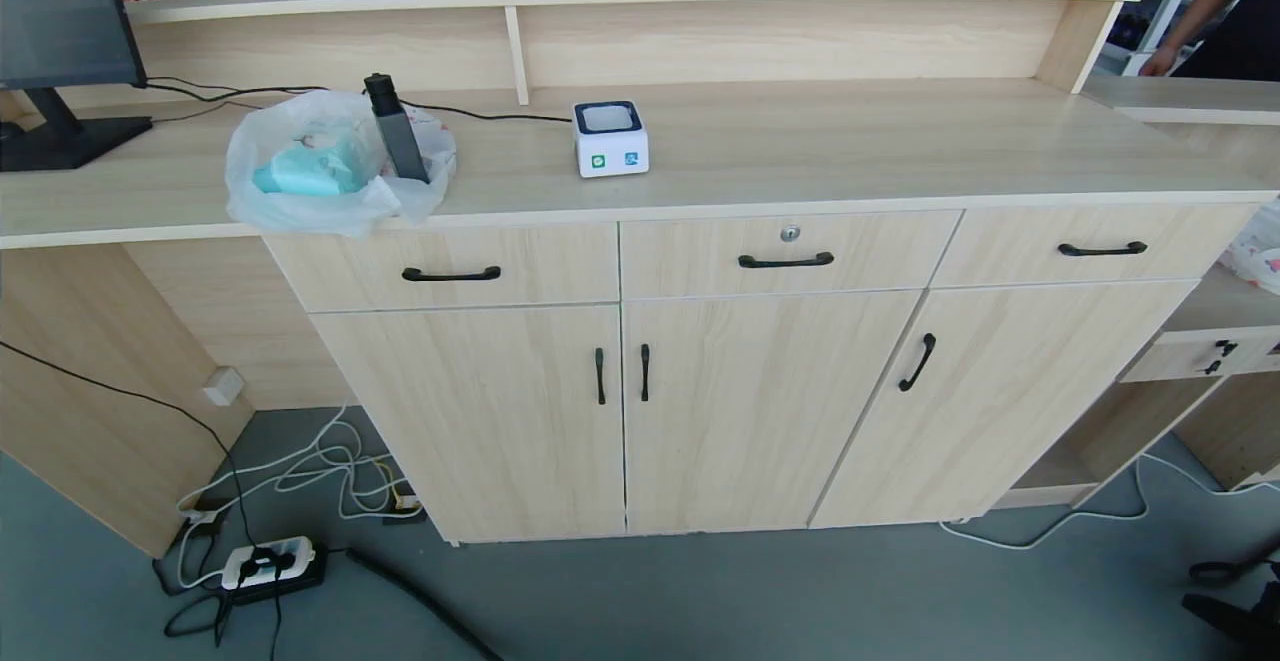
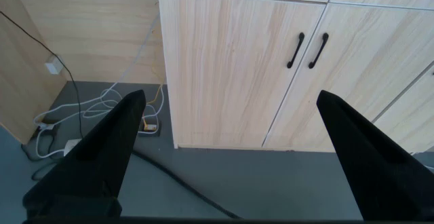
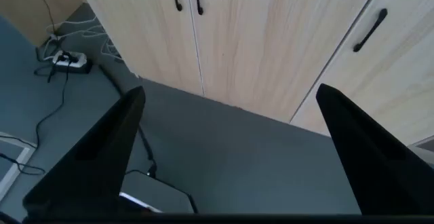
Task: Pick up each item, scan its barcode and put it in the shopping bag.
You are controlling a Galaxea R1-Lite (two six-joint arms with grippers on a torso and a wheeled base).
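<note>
Left gripper (image 2: 230, 95) and right gripper (image 3: 230, 88) hang before the cabinet doors (image 2: 224, 41), fingers spread, empty.
On the surface (image 1: 850, 141), upper left of the head view: shopping bag (image 1: 270, 191) holding a teal pack (image 1: 305, 173) and dark bottle (image 1: 400, 141); scanner (image 1: 610, 138) beside it.

Your head cam looks down on the counter (image 1: 800, 141) from well back. Both wrist cams sit low, facing cabinet doors (image 2: 230, 61) and floor (image 3: 237, 156), shared by all three.

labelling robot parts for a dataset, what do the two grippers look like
The left gripper and right gripper look alike: each has two matte black fingers, broad at the base and tapering to a wedge tip. Their surfaces are plain.
</note>
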